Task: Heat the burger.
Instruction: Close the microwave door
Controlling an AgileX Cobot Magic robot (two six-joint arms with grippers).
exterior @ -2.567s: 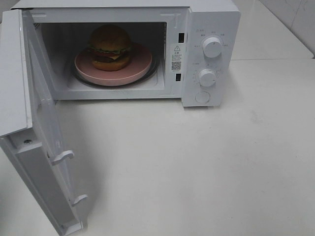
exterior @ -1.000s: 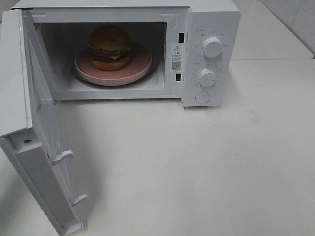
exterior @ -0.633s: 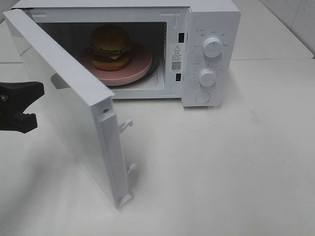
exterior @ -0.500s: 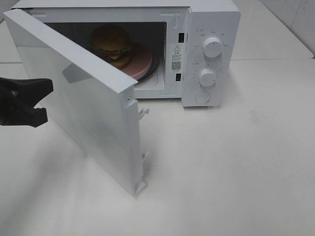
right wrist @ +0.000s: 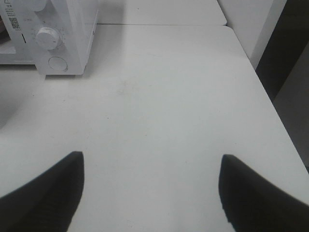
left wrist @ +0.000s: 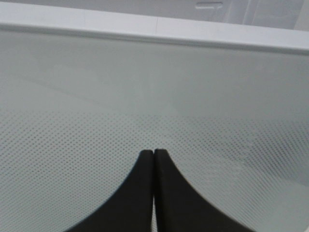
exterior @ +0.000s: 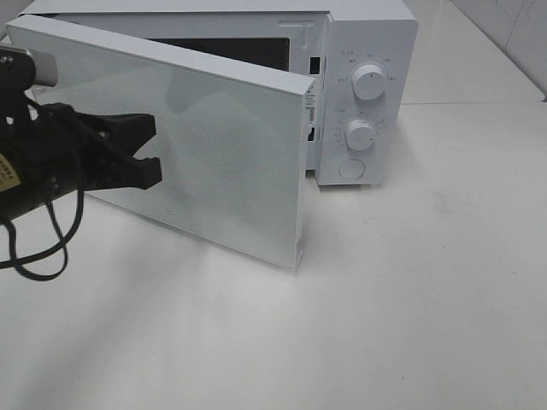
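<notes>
- White tabletop (exterior: 410, 299) across the whole scene, matte, with pale tiled wall at the far right corner.
- At the back of it, white microwave (exterior: 376, 34), control panel on its right side: upper knob (exterior: 368, 81), lower knob (exterior: 360, 135), round button (exterior: 351, 168) beneath them.
- Hinged on the left, door (exterior: 231, 162) swung most of the way across the opening, free edge standing out just in front of the control panel, not latched.
- Only a thin dark strip of cavity (exterior: 248, 53) on view above the door's top edge.
- Burger out of sight in every view, with the door covering nearly all of the cavity.
- Relative to either claw, burger's exact place impossible to tell; door panel between the left claw and the cavity.
- Left gripper (left wrist: 153, 154) pressed together, black fingers (left wrist: 130, 193) meeting along one seam, nothing clamped between them.
- Tips right at the dotted window mesh on the door's outer face, over the left half of the panel; actual contact impossible to confirm.
- Left arm (exterior: 43, 162) reaching in from the left edge of the high view, in front of the door.
- Right gripper (right wrist: 150, 159) spread wide, nothing between its fingers, hovering over bare tabletop to the right of the microwave.
- From its wrist view, lower knob and round button far off, well apart from that claw.
</notes>
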